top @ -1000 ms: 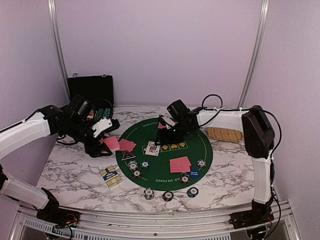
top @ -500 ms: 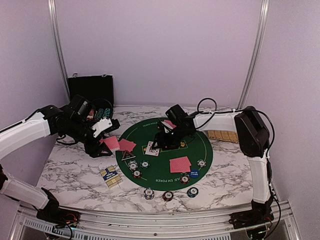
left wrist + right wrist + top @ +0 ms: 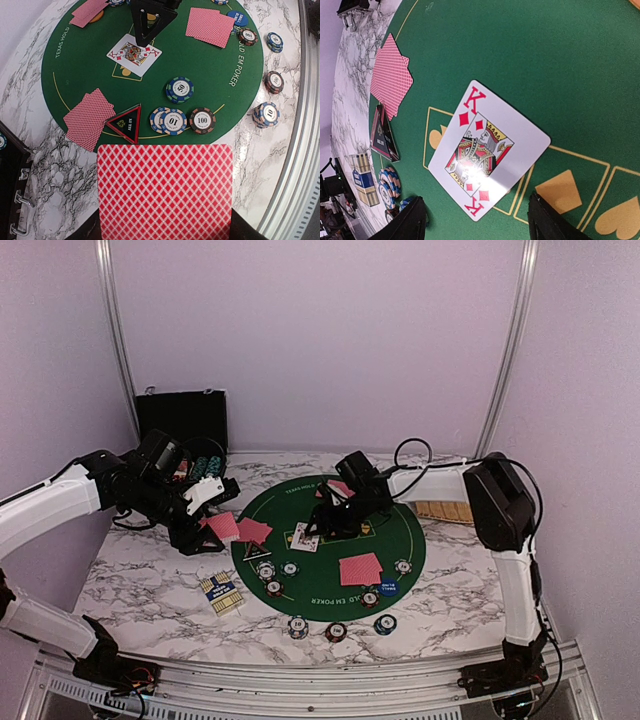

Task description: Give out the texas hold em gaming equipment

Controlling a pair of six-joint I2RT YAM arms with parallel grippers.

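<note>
round green felt mat (image 3: 320, 575) lies mid-table; left gripper (image 3: 200, 523) holds a deck of red-backed cards (image 3: 165, 192) off the mat's 9 o'clock edge; right gripper (image 3: 480, 220), fingers spread, hovers over the face-up king of diamonds (image 3: 487, 150), 9 o'clock of centre; three chip stacks (image 3: 335, 631) sit past 6 o'clock

Your top view looks down from behind the bases; both wrist views sit closer, sharing the face-up king (image 3: 487, 150).
</note>
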